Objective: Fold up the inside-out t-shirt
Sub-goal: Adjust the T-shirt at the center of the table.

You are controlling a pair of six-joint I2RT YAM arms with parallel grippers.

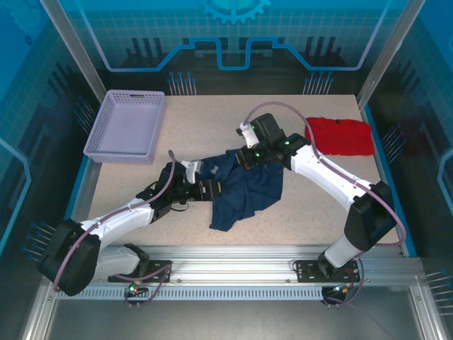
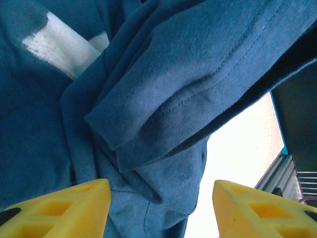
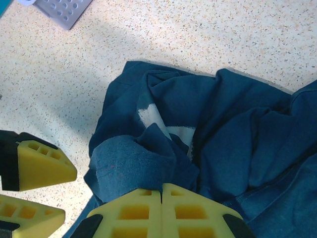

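Note:
The inside-out t-shirt (image 1: 244, 191) lies bunched in dark navy folds at the middle of the table. Its white tag patch (image 2: 59, 42) faces up among the folds, and the tag patch (image 3: 148, 116) sits just beyond my right fingertips. My right gripper (image 1: 244, 157) (image 3: 162, 191) is shut on a raised fold at the shirt's upper edge. My left gripper (image 1: 212, 188) (image 2: 158, 210) is open at the shirt's left edge, its yellow fingers (image 2: 64, 208) partly spread with a hem fold lying between them. The left gripper's fingers (image 3: 39, 163) straddle the cloth.
A bright red folded garment (image 1: 343, 134) lies at the back right, behind the right arm. A lavender basket (image 1: 127, 126) stands at the back left. Bare speckled tabletop (image 1: 318, 212) stretches right of the shirt, and the metal front rail (image 1: 241, 251) runs along the near edge.

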